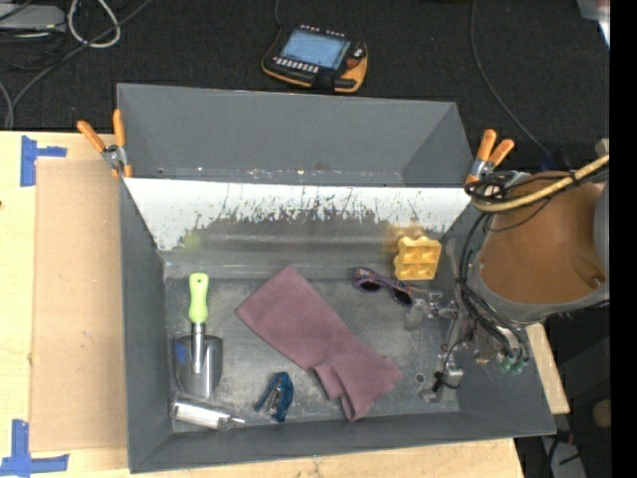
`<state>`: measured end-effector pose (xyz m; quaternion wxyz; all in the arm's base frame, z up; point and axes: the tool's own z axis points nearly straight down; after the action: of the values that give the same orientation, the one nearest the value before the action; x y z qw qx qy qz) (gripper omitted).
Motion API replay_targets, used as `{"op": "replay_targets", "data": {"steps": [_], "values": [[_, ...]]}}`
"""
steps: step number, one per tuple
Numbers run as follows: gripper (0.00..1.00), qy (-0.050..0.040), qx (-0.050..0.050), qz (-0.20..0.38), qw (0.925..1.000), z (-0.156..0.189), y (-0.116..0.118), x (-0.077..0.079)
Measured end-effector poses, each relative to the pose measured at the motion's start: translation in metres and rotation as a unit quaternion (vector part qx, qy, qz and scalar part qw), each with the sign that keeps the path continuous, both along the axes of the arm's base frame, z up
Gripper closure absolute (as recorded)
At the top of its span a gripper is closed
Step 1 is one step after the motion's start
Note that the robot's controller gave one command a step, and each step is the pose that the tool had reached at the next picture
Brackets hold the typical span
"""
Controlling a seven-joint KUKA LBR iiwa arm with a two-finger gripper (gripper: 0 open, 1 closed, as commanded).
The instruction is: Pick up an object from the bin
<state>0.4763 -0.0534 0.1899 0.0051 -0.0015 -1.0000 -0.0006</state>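
Note:
My gripper [445,371] hangs low at the bin's right side, close to the right wall, above bare floor. A mauve cloth [318,342] lies flat in the middle, its folded end a short way to the gripper's left. Purple sunglasses [383,285] lie behind the gripper and to its left. A yellow block [416,257] rests against the back wall beyond them. Nothing shows inside the gripper.
On the left lies a small trowel [199,339] with a green handle, and a silver tube [204,416] lies in the front left corner. A blue clip [276,394] sits near the front wall. The arm's orange cover and cables hang over the right rim.

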Motion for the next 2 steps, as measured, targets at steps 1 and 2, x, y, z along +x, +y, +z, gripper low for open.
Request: {"op": "replay_targets", "data": {"steps": [1,2], "values": [[0.00,-0.0040,0.000,0.002,1.0000,0.004,0.000,0.002],[0.00,-0.0033,0.001,0.112,0.9937,-0.094,0.056,0.005]]}}
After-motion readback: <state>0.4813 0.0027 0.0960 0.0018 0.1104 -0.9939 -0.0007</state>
